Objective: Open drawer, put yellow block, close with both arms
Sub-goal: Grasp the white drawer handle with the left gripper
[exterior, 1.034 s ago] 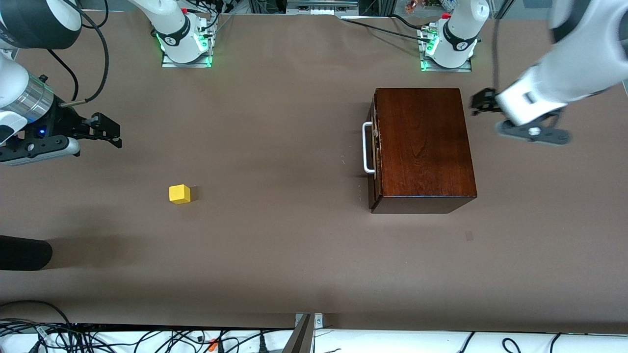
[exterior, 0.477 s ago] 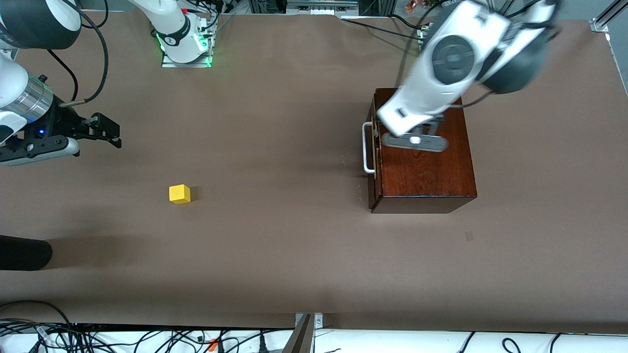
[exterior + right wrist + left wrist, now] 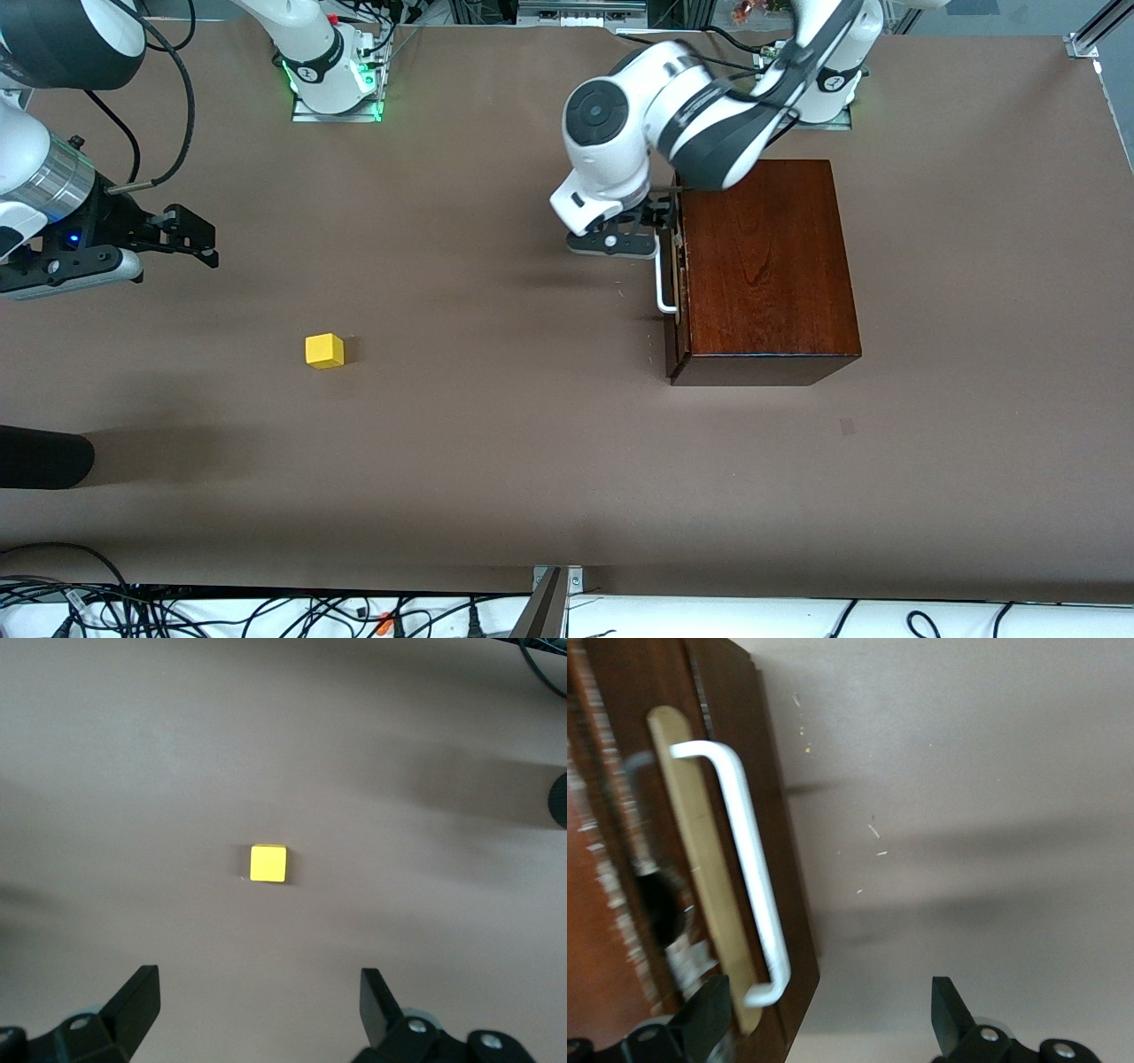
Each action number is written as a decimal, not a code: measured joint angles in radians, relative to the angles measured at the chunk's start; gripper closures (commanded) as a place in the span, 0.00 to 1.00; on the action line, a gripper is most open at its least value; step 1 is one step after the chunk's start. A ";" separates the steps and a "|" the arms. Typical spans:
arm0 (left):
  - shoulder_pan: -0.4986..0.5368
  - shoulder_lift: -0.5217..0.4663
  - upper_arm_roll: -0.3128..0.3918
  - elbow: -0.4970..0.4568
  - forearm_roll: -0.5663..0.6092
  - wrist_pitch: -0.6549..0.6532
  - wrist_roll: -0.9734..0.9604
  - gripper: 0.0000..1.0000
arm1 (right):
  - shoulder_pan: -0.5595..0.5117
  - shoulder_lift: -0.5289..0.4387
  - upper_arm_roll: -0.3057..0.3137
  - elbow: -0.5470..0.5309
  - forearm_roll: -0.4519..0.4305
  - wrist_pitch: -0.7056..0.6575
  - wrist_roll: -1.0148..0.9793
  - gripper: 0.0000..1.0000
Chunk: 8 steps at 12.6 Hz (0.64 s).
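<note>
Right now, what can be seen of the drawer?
The drawer is shut, its dark reddish-brown front flush with the glossy mahogany-coloured box and facing the right arm's end of the table. A white U-shaped bar handle is mounted on a pale strip. The left gripper hangs open by the handle's end, not touching it.

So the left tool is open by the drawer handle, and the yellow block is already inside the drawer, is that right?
Not quite: the yellow block is not in the drawer, which is shut. The front view shows it lying on the table toward the right arm's end. The left tool is indeed open by the handle.
</note>
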 measured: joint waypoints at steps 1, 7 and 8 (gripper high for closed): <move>0.001 0.015 0.005 0.000 0.013 0.018 -0.001 0.00 | 0.000 0.000 0.000 0.000 0.000 0.000 0.000 0.00; 0.008 0.050 0.016 -0.027 0.098 0.039 -0.082 0.00 | 0.000 0.000 0.000 0.000 0.000 0.000 0.000 0.00; 0.008 0.054 0.018 -0.032 0.101 0.047 -0.091 0.00 | 0.000 0.000 0.000 0.000 0.000 0.000 0.000 0.00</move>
